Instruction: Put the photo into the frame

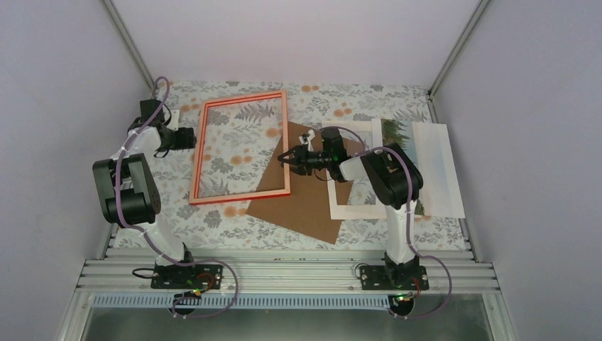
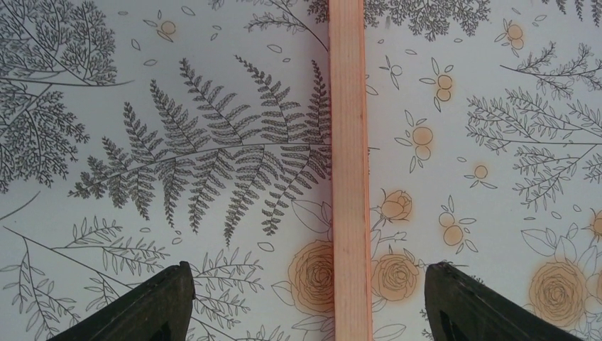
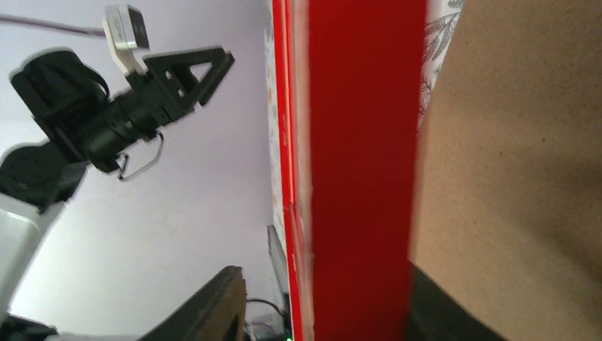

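Top view: the frame is lying on the floral cloth, its right rail overlapping the brown backing board. The left gripper is hovering at the frame's left rail. The right gripper is sitting at the right rail. The photo is lying at the far right, partly under a white sheet, just beside the white mat, well apart from both grippers

Left wrist: the left gripper is standing wide open, straddling the frame, both fingers clear of the rail, holding nothing

Right wrist: the right gripper is standing partly open around the frame. One finger is showing a gap and the other is sitting against the rail, so it is not clamping
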{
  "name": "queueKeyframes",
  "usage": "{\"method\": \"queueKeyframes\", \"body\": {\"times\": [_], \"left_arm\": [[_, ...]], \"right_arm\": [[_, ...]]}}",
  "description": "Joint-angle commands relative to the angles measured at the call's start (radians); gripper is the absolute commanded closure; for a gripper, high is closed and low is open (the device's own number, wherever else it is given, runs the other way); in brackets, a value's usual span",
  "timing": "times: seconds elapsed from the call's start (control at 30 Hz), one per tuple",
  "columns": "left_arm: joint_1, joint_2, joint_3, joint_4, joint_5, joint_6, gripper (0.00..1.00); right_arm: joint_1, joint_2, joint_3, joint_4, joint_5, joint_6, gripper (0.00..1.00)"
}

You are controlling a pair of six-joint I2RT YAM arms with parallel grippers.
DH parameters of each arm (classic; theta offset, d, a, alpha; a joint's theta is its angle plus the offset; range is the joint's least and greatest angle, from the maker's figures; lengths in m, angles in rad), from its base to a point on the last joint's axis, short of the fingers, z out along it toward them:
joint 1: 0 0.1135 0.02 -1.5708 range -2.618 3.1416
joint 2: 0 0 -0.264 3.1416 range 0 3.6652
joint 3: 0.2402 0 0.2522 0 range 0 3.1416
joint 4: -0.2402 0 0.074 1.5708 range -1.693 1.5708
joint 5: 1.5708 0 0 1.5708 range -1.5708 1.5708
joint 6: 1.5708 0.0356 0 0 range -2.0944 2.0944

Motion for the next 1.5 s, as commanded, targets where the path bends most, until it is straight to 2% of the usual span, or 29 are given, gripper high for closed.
{"method": "queueKeyframes", "body": {"times": [0.0, 0.07, 0.23, 0.37, 0.4, 0.57, 0.73, 0.9, 1.03, 1.13, 1.27, 1.47], "left_arm": [[0.007, 0.026, 0.002, 0.027, -0.009, 0.023, 0.19], [0.005, 0.038, 0.013, 0.023, 0.001, 0.026, 0.19], [0.005, 0.055, 0.036, 0.019, 0.001, 0.031, 0.19], [0.004, 0.044, 0.044, 0.022, -0.013, 0.030, 0.19], [0.003, 0.037, 0.044, 0.026, -0.020, 0.030, 0.18], [-0.009, -0.028, 0.033, 0.062, -0.097, 0.032, 0.14], [-0.016, -0.083, 0.014, 0.117, -0.170, 0.024, 0.09], [-0.042, -0.103, 0.026, 0.122, -0.141, 0.028, 0.08], [-0.109, -0.158, 0.017, 0.140, -0.041, 0.043, 0.07], [-0.204, -0.199, 0.011, 0.150, 0.031, 0.026, 0.07], [-0.358, -0.219, 0.006, 0.171, 0.129, -0.063, 0.07], [-0.596, -0.144, 0.042, 0.244, 0.241, -0.197, 0.07]], "right_arm": [[0.007, -0.037, -0.009, -0.050, -0.056, -0.058, 0.51], [0.008, -0.052, 0.001, -0.108, -0.054, -0.094, 0.46], [0.009, -0.074, 0.095, -0.408, -0.072, -0.297, 0.26], [0.012, -0.087, 0.151, -0.603, -0.064, -0.420, 0.03], [0.015, -0.088, 0.178, -0.657, -0.053, -0.460, 0.00], [0.027, -0.127, 0.221, -0.889, 0.093, -0.600, 0.00], [0.065, -0.132, 0.284, -1.075, 0.322, -0.638, 0.00], [0.069, -0.150, 0.323, -1.122, 0.320, -0.708, 0.00], [0.049, -0.258, 0.307, -1.110, 0.297, -0.819, 0.00], [-0.006, -0.348, 0.297, -1.108, 0.218, -0.955, 0.00], [-0.158, -0.378, 0.350, -1.271, 0.120, -1.171, 0.00], [-0.400, -0.433, 0.277, -1.438, 0.205, -1.319, 0.00]]}}
